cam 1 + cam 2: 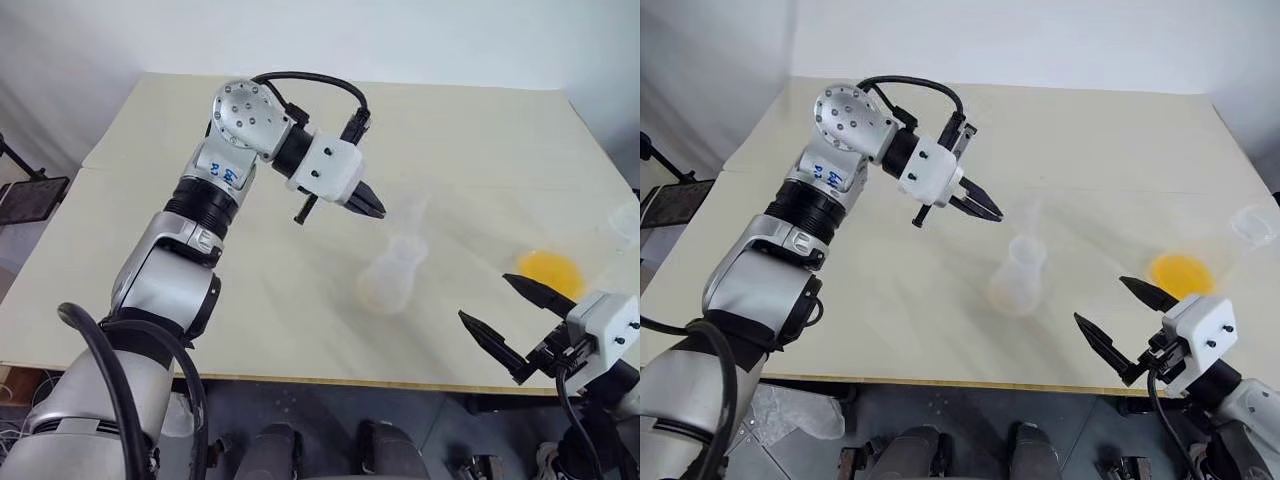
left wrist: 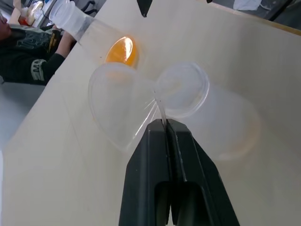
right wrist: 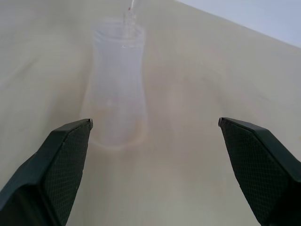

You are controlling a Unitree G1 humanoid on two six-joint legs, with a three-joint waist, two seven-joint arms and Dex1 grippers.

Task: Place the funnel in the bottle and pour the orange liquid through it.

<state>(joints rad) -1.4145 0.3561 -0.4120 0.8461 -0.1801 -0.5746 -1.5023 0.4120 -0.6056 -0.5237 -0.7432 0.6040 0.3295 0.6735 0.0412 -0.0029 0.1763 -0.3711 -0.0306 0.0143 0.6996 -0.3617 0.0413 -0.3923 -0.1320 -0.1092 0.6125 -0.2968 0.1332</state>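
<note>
Left claw (image 2: pixel 165 123) pinching funnel (image 2: pixel 120 106) rim, just above bottle (image 2: pixel 214 115) mouth

Orange liquid (image 1: pixel 1180 270) (translucent), clear bottle (image 1: pixel 1018 280), cream table (image 1: pixel 1110 140).

Left gripper (image 1: pixel 985 212) raised above counter (image 1: pixel 1090 130), jaws pressed together, funnel (image 1: pixel 1032 215) faintly visible at tips. Bottle (image 1: pixel 1019 278) upright just below (clear, hard to trace). Orange liquid (image 1: pixel 1181 271) near right gripper (image 1: pixel 1120 322), jaws spread wide, holding nothing.
</note>
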